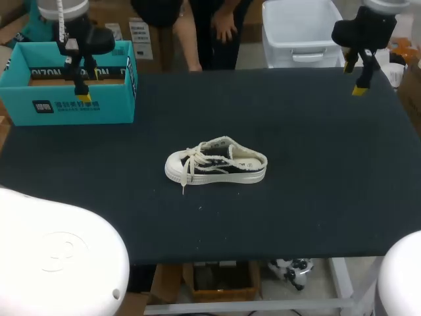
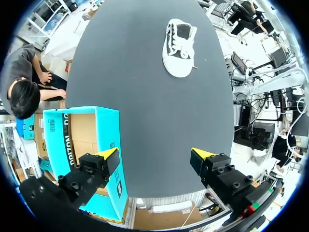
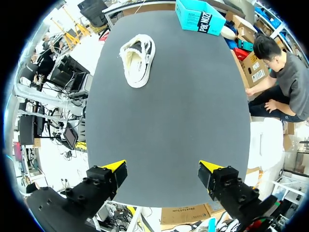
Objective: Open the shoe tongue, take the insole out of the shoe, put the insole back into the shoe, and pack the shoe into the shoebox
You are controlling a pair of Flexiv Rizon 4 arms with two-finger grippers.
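Left gripper [image 2: 155,157] hangs spread wide above the open teal shoebox [image 2: 108,129], whose brown cardboard inside shows. Right gripper [image 3: 162,168] is likewise spread, over the bench's [image 1: 296,197] far right corner. The shoe [image 1: 217,163] stands upright mid-bench, well apart from the shoebox.

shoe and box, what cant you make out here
- Insole: too small in every view to tell apart from the lining of the shoe.
- Floor of the box: in the head view the near wall and the left arm hide it; in the left wrist view the jaws cover part.
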